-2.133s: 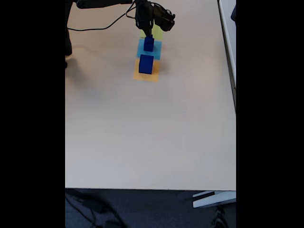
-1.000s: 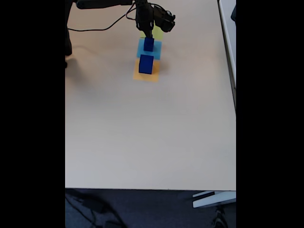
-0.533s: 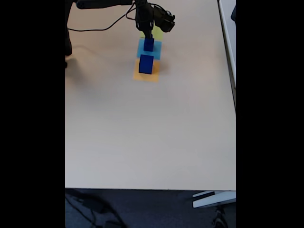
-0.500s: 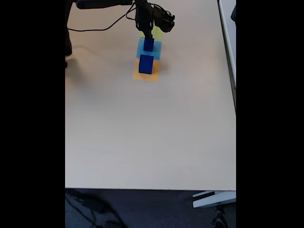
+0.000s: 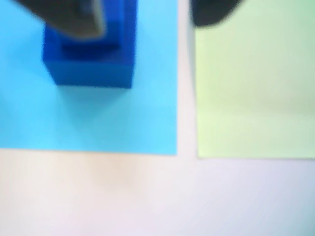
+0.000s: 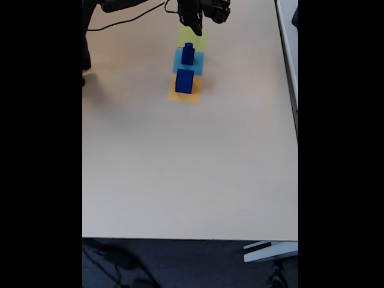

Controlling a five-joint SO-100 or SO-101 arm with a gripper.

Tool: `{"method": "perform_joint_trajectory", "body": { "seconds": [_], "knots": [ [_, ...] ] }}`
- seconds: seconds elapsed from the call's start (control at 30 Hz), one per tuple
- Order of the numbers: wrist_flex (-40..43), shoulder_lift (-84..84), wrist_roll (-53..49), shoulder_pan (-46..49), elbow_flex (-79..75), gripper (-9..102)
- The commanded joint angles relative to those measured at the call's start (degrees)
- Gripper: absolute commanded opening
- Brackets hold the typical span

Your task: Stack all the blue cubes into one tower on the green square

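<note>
Near the surface's (image 6: 180, 168) far edge we see a small blue cube (image 6: 188, 45) stacked on a medium one (image 6: 188, 57), on the light-blue square (image 6: 198, 62). The hand (image 6: 197, 28) hovers over the green square (image 6: 198, 41), fingers apart, empty.

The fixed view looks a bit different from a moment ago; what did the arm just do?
The gripper rose and drew back off the small blue cube, leaving it on the mid-size blue cube on the light-blue square. The largest blue cube on the orange square stayed put, and the green square remains bare.
</note>
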Motion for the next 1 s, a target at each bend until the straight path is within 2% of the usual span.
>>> {"method": "perform_joint_trajectory", "body": {
  "seconds": [0.0,0.1,0.13,0.23,0.3,0.63,0.97],
  "knots": [
    [-0.53,0.79,-1.67,1.67,-4.83,8],
    [-0.44,1.41,-2.37,2.81,-4.66,8],
    [-0.35,1.58,-2.72,3.25,-4.39,12],
    [-0.09,2.81,-3.43,4.66,-2.55,39],
    [-0.09,3.87,-4.13,5.71,-0.7,44],
    [-2.81,8.88,-7.12,9.32,9.67,44],
    [-9.14,13.97,-9.67,11.51,22.59,44]
  ]
}}
